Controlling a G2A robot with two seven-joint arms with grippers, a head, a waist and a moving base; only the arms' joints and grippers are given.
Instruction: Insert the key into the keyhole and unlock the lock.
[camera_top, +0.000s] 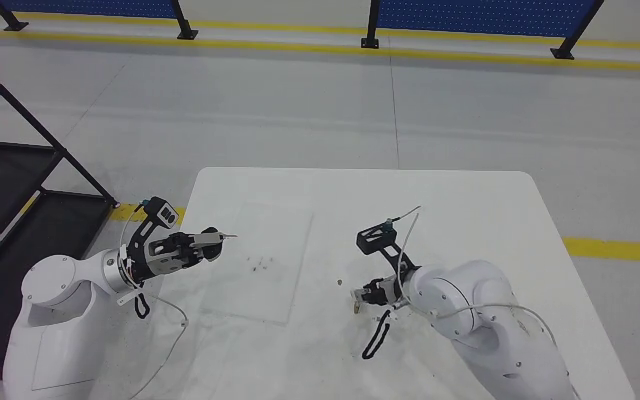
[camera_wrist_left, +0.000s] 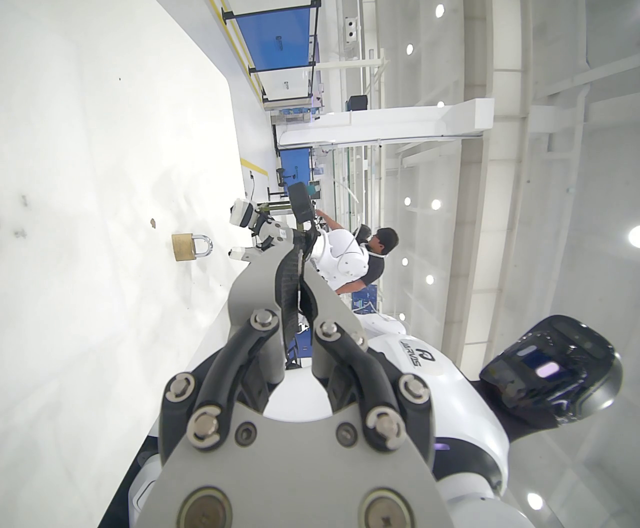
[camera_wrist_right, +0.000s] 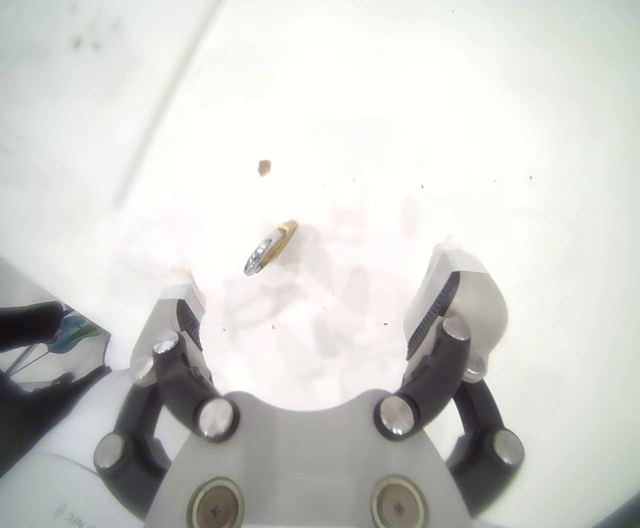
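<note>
1. My left gripper (camera_wrist_left: 299, 239) is closed. A thin key (camera_top: 229, 237) sticks out from its fingertips, held over the left part of the table (camera_top: 450, 200).
2. My right gripper (camera_wrist_right: 320, 280) stands wide open, low over the table, with nothing between its fingers.
3. The brass padlock (camera_wrist_right: 272, 247) rests on the table just ahead of the right gripper and touches neither finger.
4. The key and the padlock are well apart.
5. A small brown speck (camera_wrist_right: 264, 167) lies near the padlock, on its far side from the right gripper.

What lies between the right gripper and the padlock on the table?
Nothing but bare table, in the right wrist view, between the open right gripper and the padlock.
</note>
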